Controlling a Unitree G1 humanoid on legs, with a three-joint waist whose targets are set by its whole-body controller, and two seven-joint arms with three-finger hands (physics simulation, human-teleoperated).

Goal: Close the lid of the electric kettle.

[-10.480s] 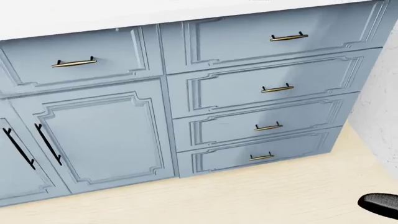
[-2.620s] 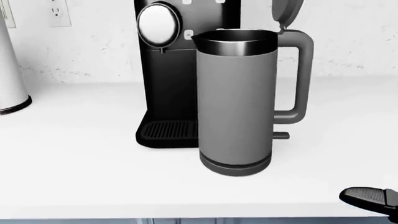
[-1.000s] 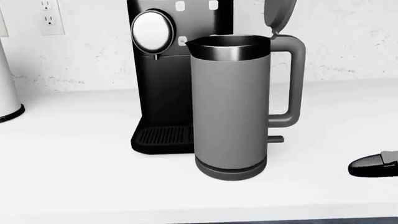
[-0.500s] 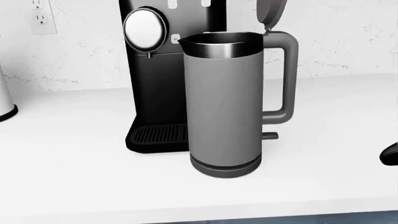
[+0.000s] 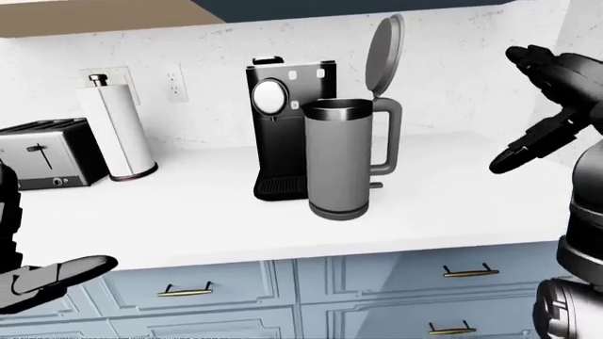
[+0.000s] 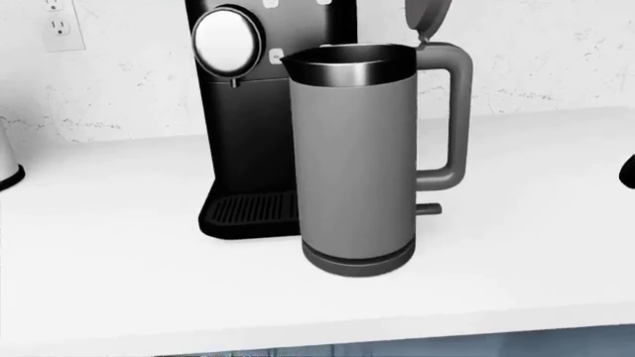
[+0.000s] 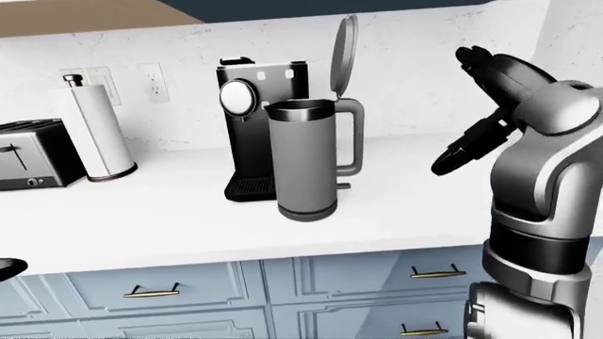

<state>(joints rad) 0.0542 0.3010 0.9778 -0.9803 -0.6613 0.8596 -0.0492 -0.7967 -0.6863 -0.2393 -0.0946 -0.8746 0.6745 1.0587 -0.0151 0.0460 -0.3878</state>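
A grey electric kettle (image 5: 339, 159) stands on the white counter (image 5: 189, 219), its handle to the right. Its lid (image 5: 384, 53) is swung up, nearly vertical above the handle. My right hand (image 5: 524, 106) hangs in the air to the kettle's right at about lid height. It is apart from the kettle and open, with one finger (image 5: 529, 59) high and another (image 5: 524, 150) low. Only a dark sliver of it (image 6: 627, 169) shows at the head view's right edge. My left hand (image 5: 56, 277) is low at the left, below the counter edge, open and flat.
A black coffee machine (image 5: 280, 127) stands right behind the kettle on its left. Further left are a paper towel roll (image 5: 115, 131) and a toaster (image 5: 47, 154). Blue drawers (image 5: 377, 279) sit under the counter. A wall (image 5: 584, 28) closes the right side.
My right hand has risen from counter level and slid out past the head view's right edge. The view has drifted slightly, and the kettle and its lid have not moved.
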